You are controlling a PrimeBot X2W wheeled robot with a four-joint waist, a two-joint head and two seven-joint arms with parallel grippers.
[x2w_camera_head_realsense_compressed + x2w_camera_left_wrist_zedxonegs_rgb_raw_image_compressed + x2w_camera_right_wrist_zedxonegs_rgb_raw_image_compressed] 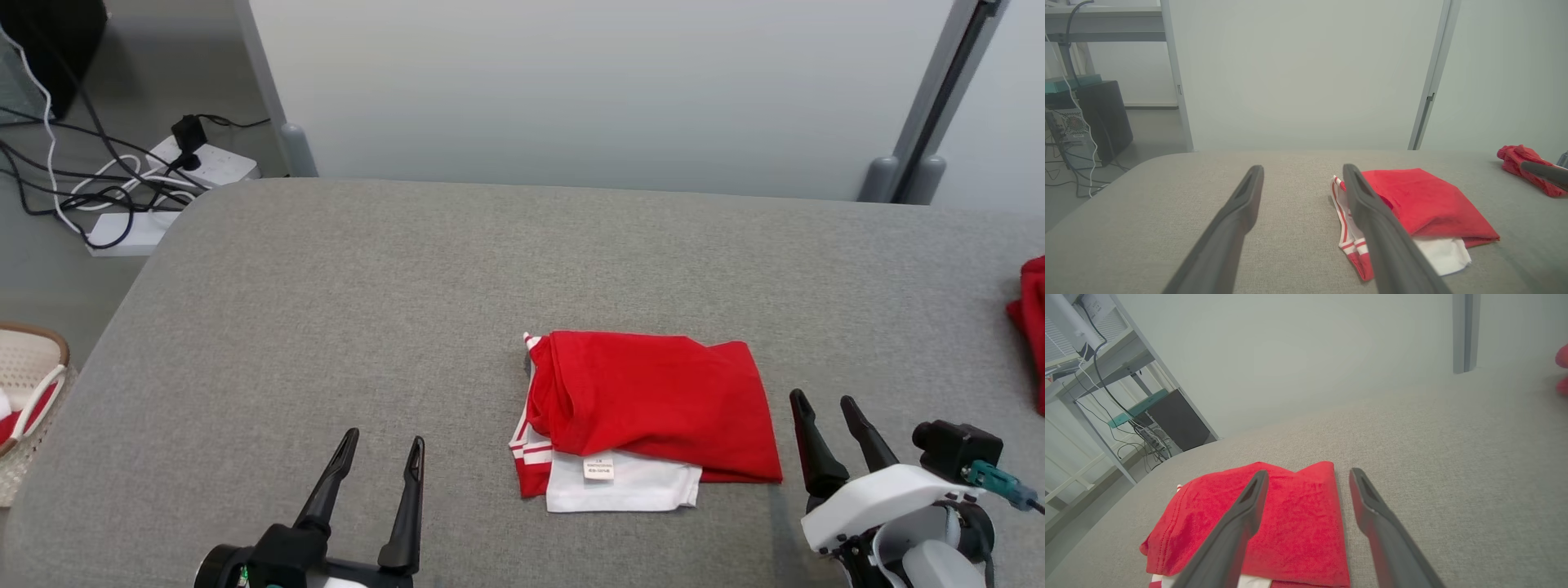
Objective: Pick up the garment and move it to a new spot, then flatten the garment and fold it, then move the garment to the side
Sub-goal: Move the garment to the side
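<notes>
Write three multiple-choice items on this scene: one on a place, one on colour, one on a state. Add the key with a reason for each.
1. Where does the garment lie on the table?
A. Between the left hand and the right hand
B. Beyond the left hand, at the table's left edge
C. Hanging over the far edge

2. What colours is the garment?
A. Blue and white
B. All black
C. Red and white

3. What state are the hands in?
A. Both shut on the garment
B. Both open, holding nothing
C. Left one shut on a sleeve

Key:
1 A, since the head view shows the folded garment between them, nearer the right hand.
2 C, since a red layer lies over a white part with red stripes.
3 B, since the fingers stand apart with only table or cloth behind.
</notes>
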